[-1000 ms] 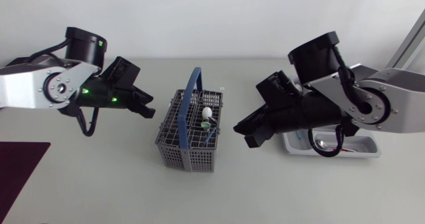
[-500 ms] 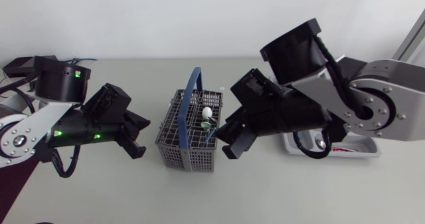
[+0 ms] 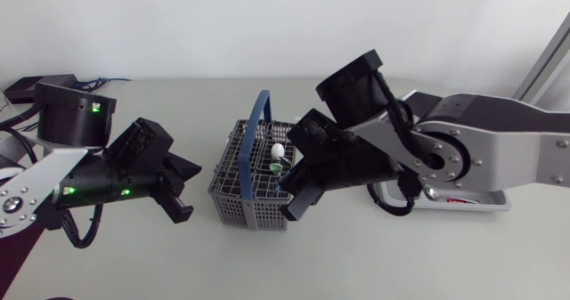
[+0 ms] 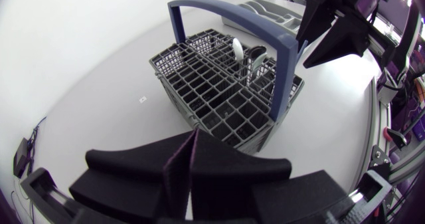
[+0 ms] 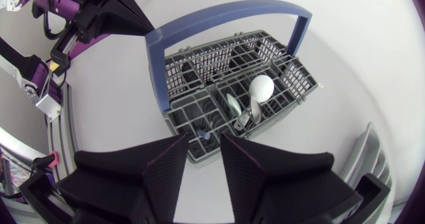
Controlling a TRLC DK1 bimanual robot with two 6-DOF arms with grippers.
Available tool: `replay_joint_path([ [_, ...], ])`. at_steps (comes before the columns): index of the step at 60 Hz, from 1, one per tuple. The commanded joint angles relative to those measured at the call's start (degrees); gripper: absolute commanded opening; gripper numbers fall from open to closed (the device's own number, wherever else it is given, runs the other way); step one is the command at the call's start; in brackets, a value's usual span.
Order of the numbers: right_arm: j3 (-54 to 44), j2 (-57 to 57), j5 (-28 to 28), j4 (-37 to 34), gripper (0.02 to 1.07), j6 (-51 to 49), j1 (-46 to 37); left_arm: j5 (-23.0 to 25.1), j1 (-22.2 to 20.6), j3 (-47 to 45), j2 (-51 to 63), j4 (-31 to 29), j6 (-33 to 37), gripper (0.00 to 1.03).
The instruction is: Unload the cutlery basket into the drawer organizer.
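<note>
Left claw (image 4: 194,134): fingers pressed together, holding nothing, just beside cutlery basket (image 3: 233,186) | right claw (image 5: 206,141): narrow gap, empty, over basket's end | white spoon (image 5: 261,88) upright inside

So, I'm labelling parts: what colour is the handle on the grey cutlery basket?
Blue. The arched plastic handle shows best in the right wrist view.

Matt basket (image 3: 249,213) (plastic, seemingly).
</note>
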Motion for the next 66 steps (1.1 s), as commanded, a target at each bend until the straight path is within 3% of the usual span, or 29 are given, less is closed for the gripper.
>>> replay_joint_path([
  [1, 1.68, 1.82, 0.46, 0.81, 0.29, 0.08, 0.7, -0.41, -0.54, -1.97, -0.92, -0.17, 0.98, 0.21],
  [11, 2.3, 2.79, 0.46, 0.81, 0.12, -0.19, 1.93, -0.5, -0.45, -1.97, -1.36, -0.17, 0.89, 0.21],
  [33, 2.3, -0.73, 0.46, -0.07, 0.09, -1.06, 1.49, -0.5, -0.45, -1.71, -1.36, -0.08, 0.89, 0.21],
  [53, 3.27, -11.45, 0.63, -6.75, 0.09, -1.06, 1.49, -0.5, -0.63, -1.88, -0.83, 0.53, 1.25, 0.21],
  [66, 5.99, -22.35, 0.54, -16.06, 0.09, -1.59, -0.26, -0.5, -0.71, -1.97, -1.18, 0.44, 1.51, 0.21],
])
